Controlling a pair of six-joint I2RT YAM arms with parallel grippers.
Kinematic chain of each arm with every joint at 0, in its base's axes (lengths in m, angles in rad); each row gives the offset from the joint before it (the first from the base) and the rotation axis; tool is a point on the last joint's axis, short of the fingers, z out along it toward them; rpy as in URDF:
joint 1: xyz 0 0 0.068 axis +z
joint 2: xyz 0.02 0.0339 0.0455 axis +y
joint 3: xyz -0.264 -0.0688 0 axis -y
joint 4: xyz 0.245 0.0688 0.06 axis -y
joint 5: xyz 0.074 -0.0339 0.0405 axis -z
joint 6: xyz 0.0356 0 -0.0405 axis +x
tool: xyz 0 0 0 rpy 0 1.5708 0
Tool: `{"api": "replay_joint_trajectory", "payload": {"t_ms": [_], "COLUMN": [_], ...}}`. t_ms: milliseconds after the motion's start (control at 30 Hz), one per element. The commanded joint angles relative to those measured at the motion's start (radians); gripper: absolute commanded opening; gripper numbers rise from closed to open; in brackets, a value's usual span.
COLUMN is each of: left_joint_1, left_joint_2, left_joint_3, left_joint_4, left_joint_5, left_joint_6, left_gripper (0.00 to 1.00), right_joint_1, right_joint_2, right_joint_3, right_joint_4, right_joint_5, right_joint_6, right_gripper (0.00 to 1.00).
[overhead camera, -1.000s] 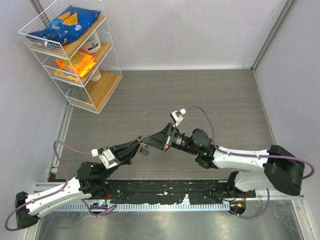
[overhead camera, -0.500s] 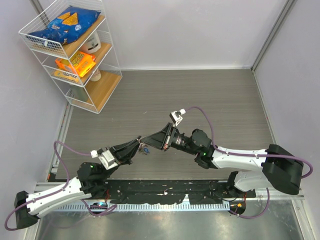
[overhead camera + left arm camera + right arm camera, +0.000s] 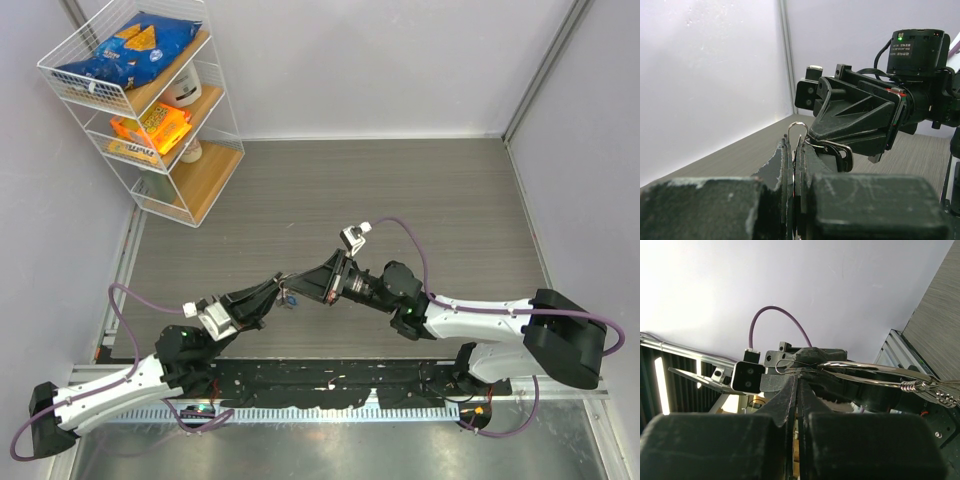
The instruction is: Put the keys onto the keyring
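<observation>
Both arms meet tip to tip above the middle of the grey wood-grain surface (image 3: 420, 190). The left gripper (image 3: 281, 289) reaches in from the near left and the right gripper (image 3: 301, 284) from the near right.

Left jaws: pressed together on the keyring (image 3: 798, 123). It is a thin silver wire loop whose arch stands up just above the left fingertips (image 3: 785, 162), with its lower part hidden between them.

Right jaws: pressed together, with only a hairline slit showing in the right wrist view, where the right gripper (image 3: 797, 379) points at the left arm's tip. It cannot be told what, if anything, is caught in the slit. A bright silvery curved piece (image 3: 870, 368) and a short beaded chain (image 3: 920, 386) run just beside these jaws on their right.

The keys (image 3: 291, 298) appear from overhead as a tiny cluster with a blue tag. They hang just below the point where the two pairs of jaws meet and are clear of the surface. Single keys are too small to separate.

In the left wrist view a dark oval loop (image 3: 839, 150) hangs directly under the right jaws, just beyond the left jaws.

A white wire rack (image 3: 150, 100) stands well beyond both jaws, at the far left.
</observation>
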Motion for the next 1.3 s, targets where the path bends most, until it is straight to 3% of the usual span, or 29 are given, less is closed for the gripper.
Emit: {"api": "replay_joint_trajectory", "payload": {"t_ms": [0, 1267], "left_joint_1": [-0.004, -0.006], "left_joint_2": [-0.017, 0.044], "left_joint_3": [0.013, 0.026], "left_joint_4": [0.130, 0.132], "left_joint_5": [0.033, 0.057], "left_joint_6": [0.006, 0.021], "left_gripper": [0.00, 0.00], "right_joint_1": [0.003, 0.025], "right_joint_2": [-0.007, 0.027], "right_joint_3": [-0.015, 0.070], "right_joint_4": [-0.010, -0.038], "right_joint_5": [0.053, 0.073], "right_joint_6": [0.003, 0.028], "right_gripper": [0.06, 0.06]}}
